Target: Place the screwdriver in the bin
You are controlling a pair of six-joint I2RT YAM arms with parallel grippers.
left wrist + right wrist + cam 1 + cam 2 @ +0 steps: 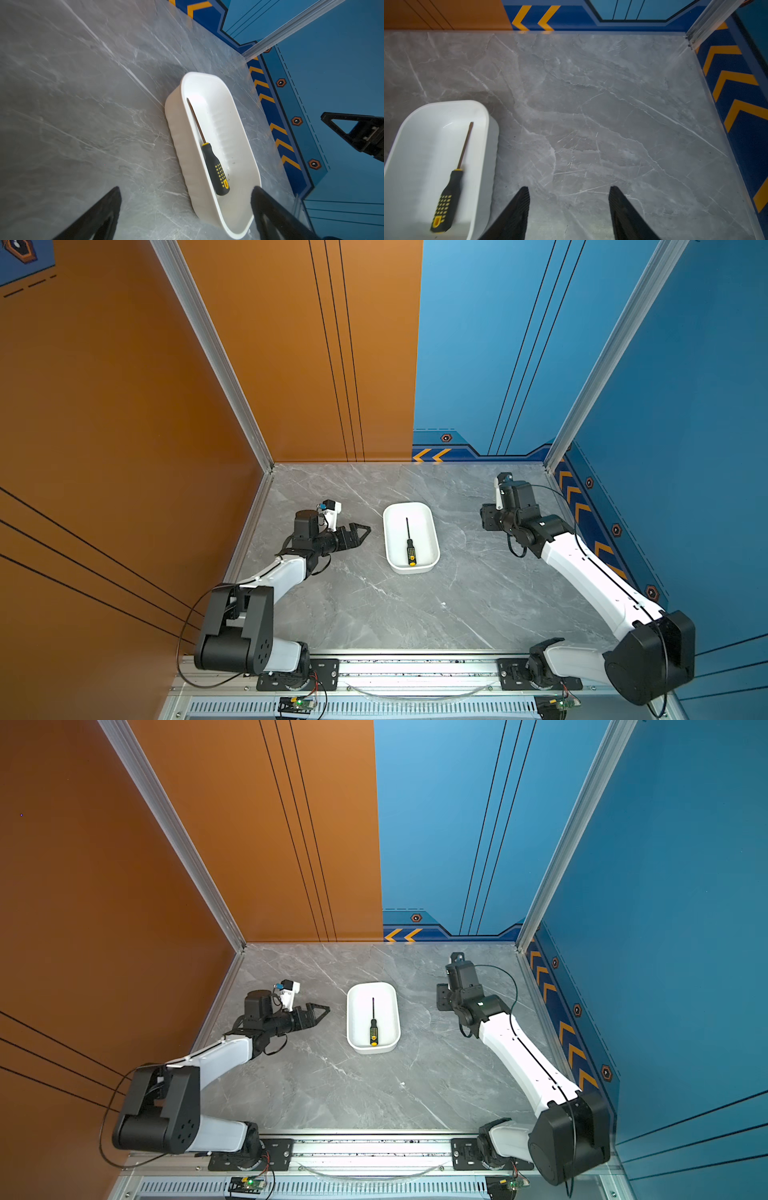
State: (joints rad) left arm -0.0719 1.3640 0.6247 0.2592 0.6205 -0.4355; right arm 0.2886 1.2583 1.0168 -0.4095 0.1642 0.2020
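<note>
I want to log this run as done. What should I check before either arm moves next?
1. Screwdriver lies flat, wholly inside the bin: ok.
2. Bin sits upright on the table: ok.
3. Left gripper open, empty, beside the bin and apart from it: ok.
4. Right gripper jaws apart, nothing between them, over bare table: ok.
5. Whether the screwdriver's shaft tip touches the bin's wall: cannot tell.
</note>
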